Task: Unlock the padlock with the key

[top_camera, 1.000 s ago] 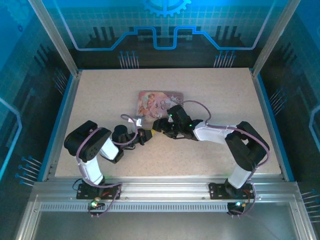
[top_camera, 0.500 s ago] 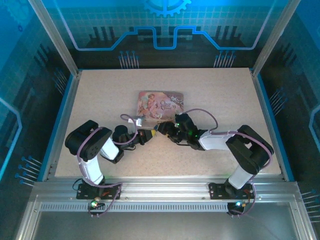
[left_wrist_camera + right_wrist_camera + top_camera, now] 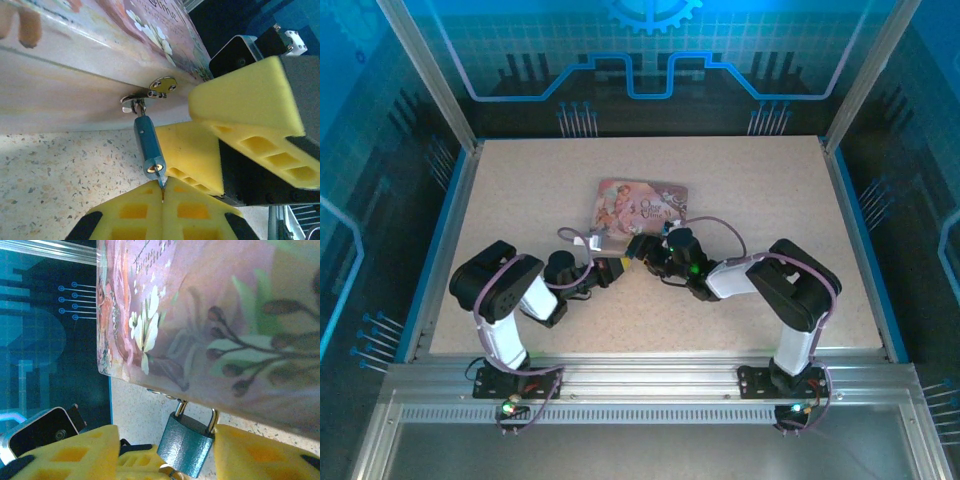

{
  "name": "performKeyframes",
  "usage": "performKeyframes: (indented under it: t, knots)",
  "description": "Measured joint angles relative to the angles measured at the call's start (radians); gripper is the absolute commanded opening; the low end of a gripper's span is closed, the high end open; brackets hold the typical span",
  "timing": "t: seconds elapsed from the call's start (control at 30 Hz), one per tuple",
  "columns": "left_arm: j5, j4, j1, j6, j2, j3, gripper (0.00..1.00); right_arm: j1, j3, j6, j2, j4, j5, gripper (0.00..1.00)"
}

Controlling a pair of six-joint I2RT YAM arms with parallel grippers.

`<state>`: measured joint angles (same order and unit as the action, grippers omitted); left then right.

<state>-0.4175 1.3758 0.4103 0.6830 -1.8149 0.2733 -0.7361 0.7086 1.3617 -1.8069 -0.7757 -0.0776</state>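
The small blue padlock (image 3: pixel 148 145) hangs by its silvery shackle from the hasp on the front of the pink tin (image 3: pixel 90 75). My left gripper (image 3: pixel 162 189) is shut on the key (image 3: pixel 160 179), whose thin dark blade goes into the keyhole at the lock's lower end. In the right wrist view the padlock (image 3: pixel 187 445) sits between the yellow pads of my right gripper (image 3: pixel 167 440). That gripper is open: the right pad (image 3: pixel 260 455) touches the lock's side and the left pad (image 3: pixel 70 455) stands apart. From above, both grippers meet at the tin's (image 3: pixel 642 205) front edge.
The tin lies flat in the middle of the speckled table (image 3: pixel 520 180). My right gripper's yellow fingers (image 3: pixel 250 105) crowd the space just right of the lock. Blue rails and clear walls (image 3: pixel 450 200) border the table.
The right arm folded its elbow leftward and its gripper came back in at the padlock, its jaws a little narrower. The left arm and key stayed put.
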Motion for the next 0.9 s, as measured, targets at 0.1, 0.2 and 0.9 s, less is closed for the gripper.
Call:
performKeyframes:
  t: [0.1, 0.2, 0.9]
  knots:
    - [0.002, -0.001, 0.0, 0.015, 0.003, -0.001, 0.0, -0.007, 0.001, 0.01, 0.0, 0.001, 0.018, 0.58]
    - [0.002, -0.002, 0.0, 0.027, 0.006, -0.001, 0.0, -0.018, 0.005, 0.033, 0.0, 0.003, 0.036, 0.59]
    - [0.026, -0.01, -0.004, 0.098, 0.043, -0.015, 0.0, -0.061, -0.024, 0.105, -0.019, -0.114, 0.09, 0.61]
